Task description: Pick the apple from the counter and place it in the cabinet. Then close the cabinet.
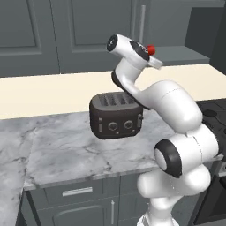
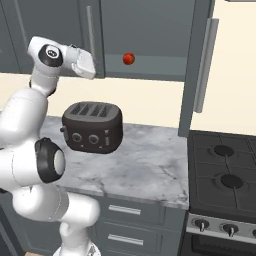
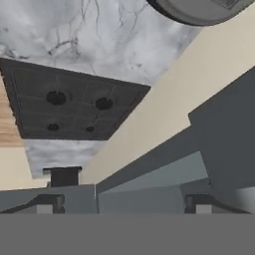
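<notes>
The small red apple (image 2: 128, 58) rests on the grey inner shelf (image 2: 160, 67) of the open dark grey cabinet, clear of my hand. In the left base view the apple (image 1: 151, 49) peeks out just past my raised wrist. My gripper (image 2: 91, 68) hovers to the left of the apple, at shelf height, a short gap away. Seen through the hand camera, the gripper (image 3: 124, 204) is open with nothing between its dark fingertips (image 3: 50, 203). The cabinet's right door (image 2: 197, 65) stands swung out, and its silver bar handle (image 2: 206, 65) faces the room.
A dark toaster (image 2: 92, 127) stands on the marble counter (image 2: 145, 160) below my hand. The black stovetop (image 2: 225, 170) lies to the right of the counter. The cabinet's left door (image 2: 65, 25) stays closed behind my wrist. Drawers (image 1: 77, 192) run under the counter.
</notes>
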